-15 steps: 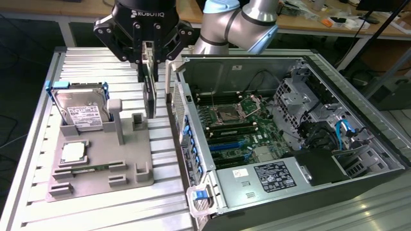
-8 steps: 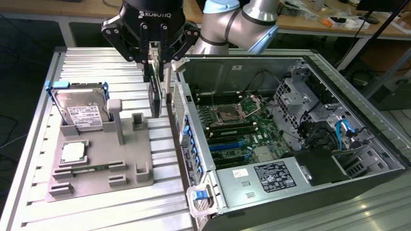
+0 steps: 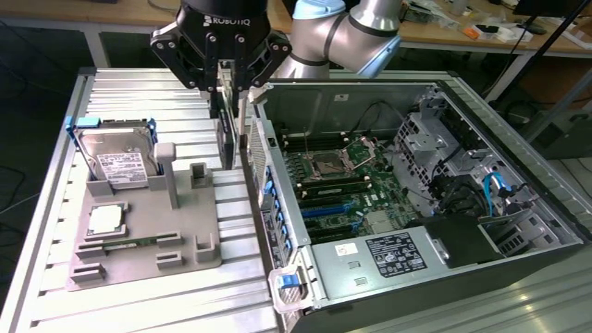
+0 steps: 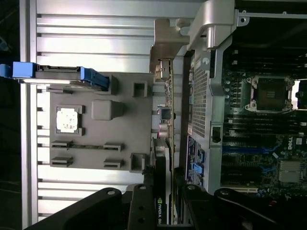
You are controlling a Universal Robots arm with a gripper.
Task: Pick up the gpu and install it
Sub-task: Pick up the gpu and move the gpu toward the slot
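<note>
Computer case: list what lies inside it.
A motherboard with a CPU socket, blue slots, a labelled power supply and a blue cable. Whatever lies beneath the power supply is covered.

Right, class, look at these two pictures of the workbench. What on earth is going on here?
A robot arm's pincer is shut on the gpu and holds it upright, edge down. The card hangs between the grey holder tray and the side of the open computer case. It is not yet seated on the motherboard. A hard drive stands in the tray.
</note>
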